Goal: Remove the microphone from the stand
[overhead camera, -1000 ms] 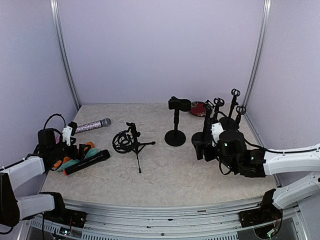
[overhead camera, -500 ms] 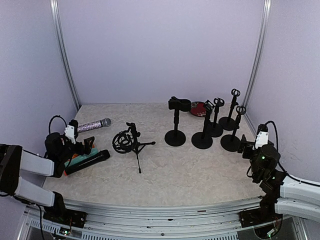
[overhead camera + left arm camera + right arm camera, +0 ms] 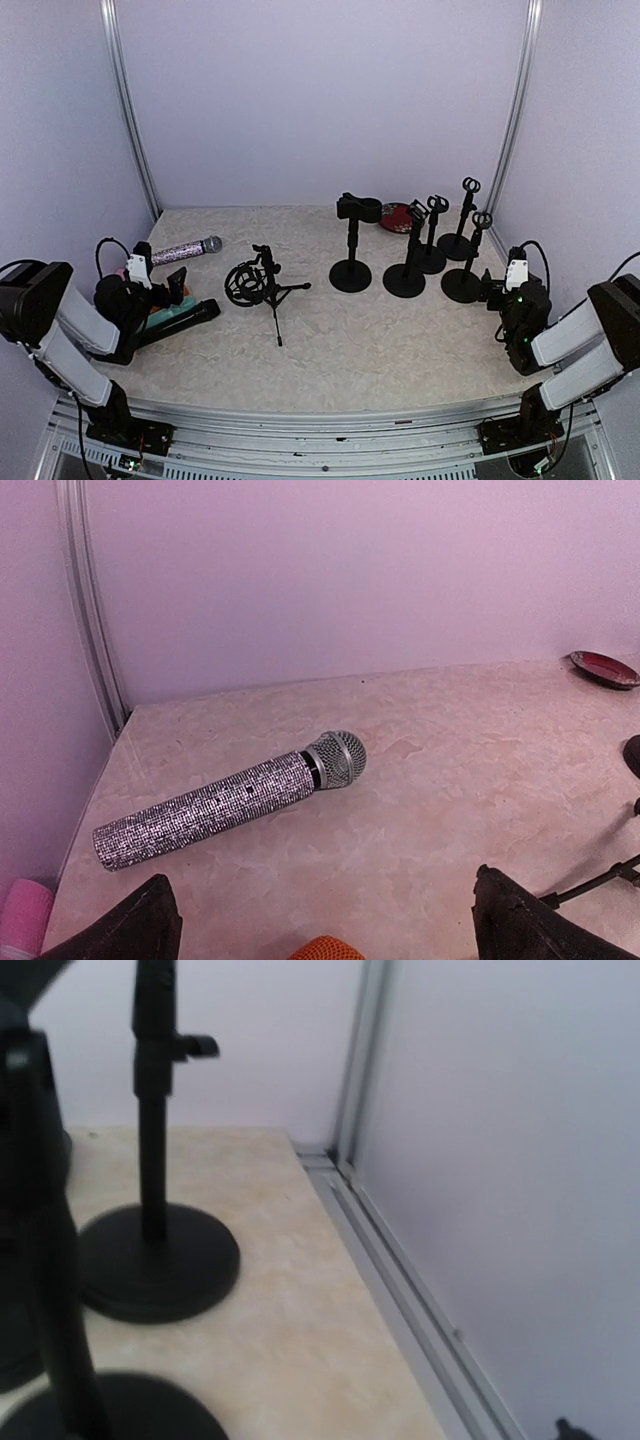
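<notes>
**Control:** The right arm has pulled back to its side since 1 second ago. The right hand was in among the stands and now sits low at the right edge. The left arm has folded up in its corner.

**Desk:** Hands?

**Control:** The left hand has its fingers wide apart with nothing between them. The right fingers don't show in their own view. From above I see nothing in that hand, so I take it as spread too.

**Desk:** And the mic?

**Control:** No stand carries 1 that I can see. The glitter mic lies flat on the tabletop at rear left. The black mic lies just beside the left arm. I judge the removal done.

**Desk:** What worries you?

**Control:** 2 things. The mics are cylinders, so a nudge from the left arm could roll them toward the edge. The glitter mic has a rough studded sleeve and a mesh ball head, which should slow it. On the right, the nearest stand is a thin black post on a flat round base, close to my hand. A careless swing would tip it into its neighbours. The tripod, on its spindly legs, looks the easiest to knock over.
</notes>
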Robot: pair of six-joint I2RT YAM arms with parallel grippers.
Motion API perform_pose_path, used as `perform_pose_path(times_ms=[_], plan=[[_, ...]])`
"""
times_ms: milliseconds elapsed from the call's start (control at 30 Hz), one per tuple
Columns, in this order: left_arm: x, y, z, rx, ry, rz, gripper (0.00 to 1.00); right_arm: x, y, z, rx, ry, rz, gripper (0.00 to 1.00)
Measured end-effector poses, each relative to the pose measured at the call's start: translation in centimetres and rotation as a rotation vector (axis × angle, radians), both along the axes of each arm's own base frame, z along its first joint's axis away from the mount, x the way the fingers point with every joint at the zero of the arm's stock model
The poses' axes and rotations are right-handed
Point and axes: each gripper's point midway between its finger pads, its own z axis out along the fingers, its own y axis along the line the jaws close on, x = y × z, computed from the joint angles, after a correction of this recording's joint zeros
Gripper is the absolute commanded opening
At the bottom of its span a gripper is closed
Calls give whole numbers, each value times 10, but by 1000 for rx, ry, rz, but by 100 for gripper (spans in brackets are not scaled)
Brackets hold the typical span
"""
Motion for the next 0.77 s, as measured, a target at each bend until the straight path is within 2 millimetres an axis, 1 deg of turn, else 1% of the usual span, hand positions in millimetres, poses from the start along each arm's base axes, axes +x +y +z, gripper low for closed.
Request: perform_pose_path(times_ms=[100, 167, 200, 233, 267, 367, 433, 767], plan=[[10, 3, 12, -15, -31, 9, 99, 14, -1, 2, 3, -29, 44, 100], [14, 8, 19, -24, -47, 20, 99, 19, 0, -6, -4, -22, 76, 100], [15, 9, 20, -29, -49, 23, 99, 21, 3, -12, -5, 0, 95, 100], [16, 10, 20, -32, -48, 26, 99, 25, 5, -14, -4, 10, 110, 100], [16, 11, 20, -34, -47, 29, 99, 29, 6, -12, 2, 4, 125, 100], [16, 11, 19, -37, -46, 29, 99, 42, 0, 3, 23, -41, 135, 100], [16, 11, 19, -38, -46, 29, 99, 44, 0, 6, 32, -49, 145, 100], [16, 11, 19, -41, -41, 28, 99, 45, 6, 2, 44, -35, 179, 100]])
